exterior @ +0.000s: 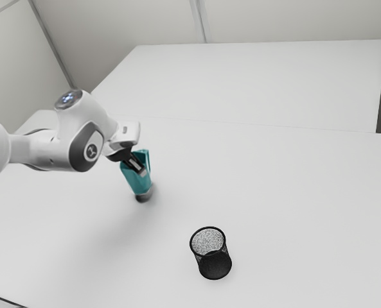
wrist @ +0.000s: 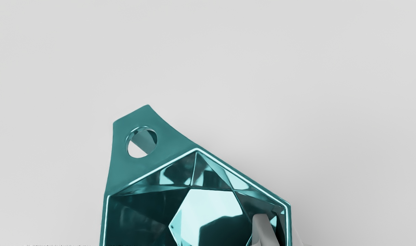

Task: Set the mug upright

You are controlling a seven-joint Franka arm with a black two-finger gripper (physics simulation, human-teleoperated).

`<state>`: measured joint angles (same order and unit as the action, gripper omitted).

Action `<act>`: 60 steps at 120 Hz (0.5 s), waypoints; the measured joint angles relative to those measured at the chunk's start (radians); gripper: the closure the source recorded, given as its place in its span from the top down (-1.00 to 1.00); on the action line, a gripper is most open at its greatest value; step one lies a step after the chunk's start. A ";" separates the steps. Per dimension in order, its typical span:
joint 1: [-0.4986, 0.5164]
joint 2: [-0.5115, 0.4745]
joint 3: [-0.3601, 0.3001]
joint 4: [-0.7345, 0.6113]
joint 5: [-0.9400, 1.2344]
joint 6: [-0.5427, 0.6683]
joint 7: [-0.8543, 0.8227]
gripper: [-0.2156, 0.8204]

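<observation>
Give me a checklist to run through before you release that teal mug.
1. Gripper shut on the mug, one finger inside its wall: ok.
2. Mug's mouth facing up: ok.
3. Mug free of any slight tilt: cannot tell.
4. Base resting flat on the table: cannot tell; it is dark around there.
5. Handle away from the gripper: ok.
6. Black mesh cup apart from the mug: ok.

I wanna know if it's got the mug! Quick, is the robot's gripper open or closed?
Gripper: at the mug, and closed on it.
</observation>
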<state>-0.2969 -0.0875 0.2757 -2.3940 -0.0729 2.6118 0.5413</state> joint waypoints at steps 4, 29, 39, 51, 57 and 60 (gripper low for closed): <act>-0.002 0.003 0.000 0.000 0.000 0.000 -0.012 -0.93; -0.020 0.020 0.000 -0.001 0.001 0.001 -0.072 -0.93; -0.025 0.027 -0.001 -0.001 0.002 0.002 -0.091 -0.93; -0.032 0.031 -0.002 -0.001 0.002 0.002 -0.110 -0.93; -0.036 0.035 -0.002 -0.001 0.002 0.002 -0.119 -0.93; -0.037 0.036 -0.002 -0.001 0.002 0.001 -0.123 -0.93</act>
<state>-0.3343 -0.0520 0.2738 -2.3950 -0.0710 2.6131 0.4182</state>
